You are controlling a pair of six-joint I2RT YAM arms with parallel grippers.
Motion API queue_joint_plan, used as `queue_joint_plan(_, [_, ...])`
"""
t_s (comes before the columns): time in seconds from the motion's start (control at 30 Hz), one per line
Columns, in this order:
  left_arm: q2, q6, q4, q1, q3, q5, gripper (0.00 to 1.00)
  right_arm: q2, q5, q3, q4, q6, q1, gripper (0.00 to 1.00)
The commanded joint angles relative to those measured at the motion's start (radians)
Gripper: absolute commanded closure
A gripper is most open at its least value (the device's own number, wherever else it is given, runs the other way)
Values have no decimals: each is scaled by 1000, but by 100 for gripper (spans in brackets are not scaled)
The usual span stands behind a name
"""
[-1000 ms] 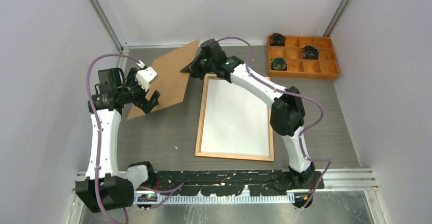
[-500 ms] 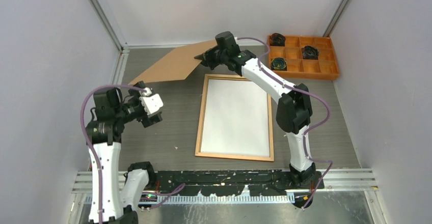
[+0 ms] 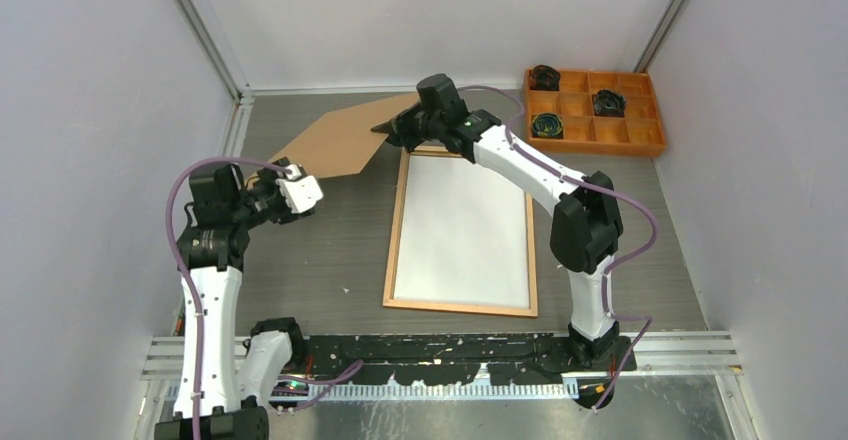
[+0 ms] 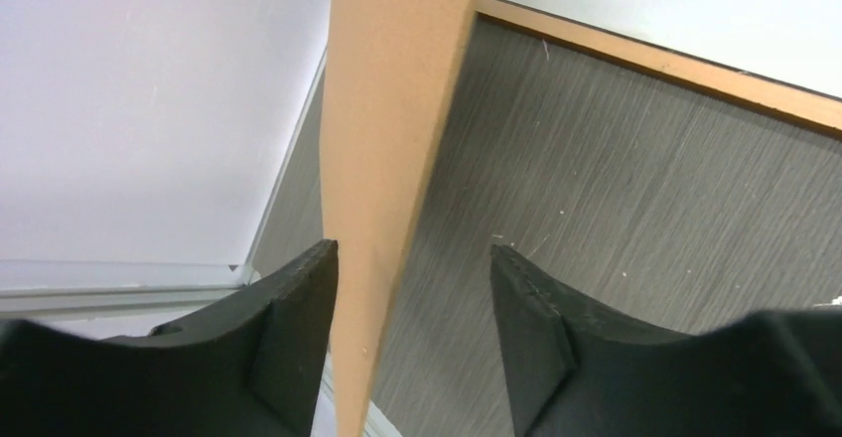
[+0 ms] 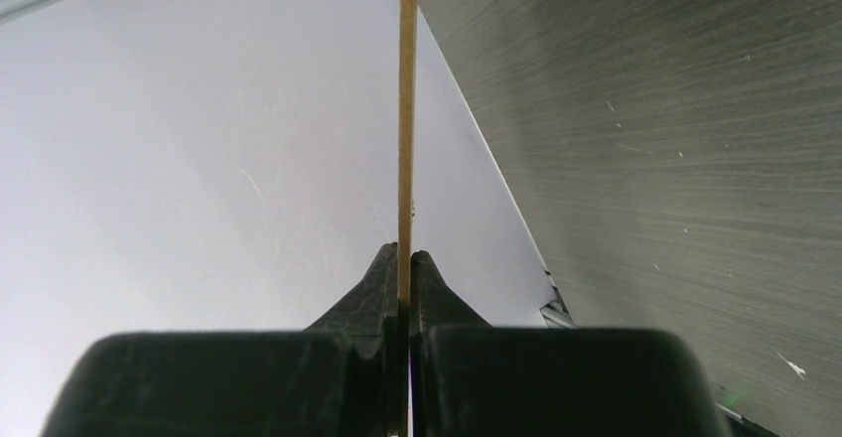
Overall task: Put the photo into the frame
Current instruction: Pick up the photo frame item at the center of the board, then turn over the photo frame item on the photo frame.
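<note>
The orange-brown wooden frame point(image 3: 397, 230) lies flat mid-table, and a plain white surface point(image 3: 463, 225) fills it. The photo's printed side is out of view. A brown backing board point(image 3: 335, 145) hangs tilted above the table, left of the frame's far end. My right gripper point(image 3: 390, 128) is shut on the board's right edge, between its corners; in the right wrist view its gripper point(image 5: 404, 253) pinches the thin board edge point(image 5: 407, 109). My left gripper point(image 3: 292, 182) is at the board's near-left corner. In the left wrist view that gripper point(image 4: 414, 250) stands open around the board point(image 4: 387, 109), which is close to the left finger and apart from the right one. The frame's rim point(image 4: 695, 68) shows beyond.
An orange compartment tray point(image 3: 640, 140) with several dark round items stands at the back right. White walls close in on the left, back and right. A metal rail runs along the near edge by the arm bases.
The right gripper turned the board a little. The left arm pulled back, then came up to the board's near-left corner. Its jaws have narrowed around that corner.
</note>
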Motion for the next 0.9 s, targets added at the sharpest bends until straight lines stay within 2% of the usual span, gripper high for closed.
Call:
queue_joint_plan(0.0, [0, 84, -2, -6, 25, 19, 52, -107, -59, -1, 129, 22, 31, 99])
queue_joint_plan(0.1, [-7, 102, 5, -5, 18, 17, 73, -119, -73, -15, 126, 7, 41, 99])
queue_joint_plan(0.27, [-58, 96, 93, -6, -36, 19, 86, -150, -114, -57, 146, -47, 43, 81])
queue_joint_plan(0.3, [-69, 92, 119, -5, -49, 17, 90, -160, -120, -68, 139, -70, 42, 76])
queue_joint_plan(0.33, [-78, 88, 136, -5, -62, 14, 97, -173, -128, -79, 128, -94, 39, 66])
queue_joint_plan(0.4, [-86, 84, 159, -5, -61, 8, 100, -193, -162, -92, 108, -157, 27, 45])
queue_joint_plan(0.47, [-76, 83, 151, -6, -33, 9, 100, -214, -221, -99, 81, -250, 4, 30])
queue_joint_plan(0.57, [-42, 86, 81, -5, 51, 28, 100, -267, -333, -108, 12, -446, -51, 16])
queue_joint_plan(0.63, [-8, 95, -12, -5, 121, 58, 100, -308, -409, -99, -69, -651, -93, 11])
queue_joint_plan(0.67, [8, 114, -66, -5, 155, 71, 100, -334, -409, -90, -116, -721, -108, 10])
queue_joint_plan(0.73, [37, 192, -190, -6, 227, 104, 100, -394, -373, -94, -246, -1027, -108, 9])
queue_joint_plan(0.87, [72, 314, -360, -5, 323, 143, 100, -569, -336, -295, -142, -1340, -104, 9])
